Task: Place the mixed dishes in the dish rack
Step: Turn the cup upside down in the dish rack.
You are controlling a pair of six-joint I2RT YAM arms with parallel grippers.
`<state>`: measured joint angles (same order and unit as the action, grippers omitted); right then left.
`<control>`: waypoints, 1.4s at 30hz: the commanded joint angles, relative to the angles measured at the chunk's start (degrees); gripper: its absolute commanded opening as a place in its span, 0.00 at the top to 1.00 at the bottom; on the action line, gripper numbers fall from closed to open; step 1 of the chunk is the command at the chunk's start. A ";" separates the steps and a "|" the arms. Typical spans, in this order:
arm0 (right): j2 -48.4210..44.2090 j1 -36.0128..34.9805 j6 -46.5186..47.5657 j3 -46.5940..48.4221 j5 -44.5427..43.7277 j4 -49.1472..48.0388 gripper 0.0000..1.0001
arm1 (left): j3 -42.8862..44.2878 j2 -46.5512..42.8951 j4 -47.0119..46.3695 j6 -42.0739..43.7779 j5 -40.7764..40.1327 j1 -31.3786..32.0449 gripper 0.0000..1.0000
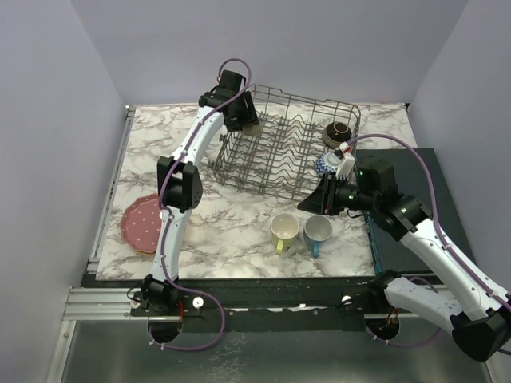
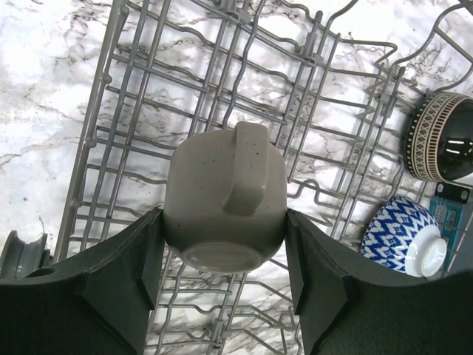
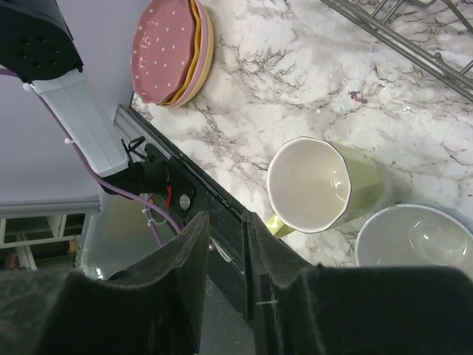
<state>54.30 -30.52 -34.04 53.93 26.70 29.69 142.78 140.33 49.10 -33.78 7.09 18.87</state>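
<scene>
We judge the loading partway done: the left gripper [image 2: 224, 222] holds the grey-beige mug [image 2: 214, 185] in its jaws above the dish rack [image 1: 279, 144] by the far edge of the bench [image 1: 231, 235], the right gripper [image 3: 228, 222] has its jaws almost closed on nothing, and the pale yellow mug [image 1: 284, 230], the blue mug [image 1: 318, 231] and the plates [image 1: 142, 222] wait outside the rack.

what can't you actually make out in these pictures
- right wrist view: the plates are stacked, the pink dotted one covering the rest, so no count.
- right wrist view: the blue mug is cut off by the frame edge, handle unseen.
- top view: the left pincer and its wrist hide the grey-beige mug; whether it touches the dish rack is unclear.
</scene>
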 commanded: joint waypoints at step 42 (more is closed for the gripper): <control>3.04 0.31 -0.28 -1.37 2.86 -3.06 0.70 | 6.13 9.05 -5.60 -2.08 -4.81 0.39 0.76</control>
<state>56.77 -30.52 -34.48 53.47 28.01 28.05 146.56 148.24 45.32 -35.53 3.55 18.90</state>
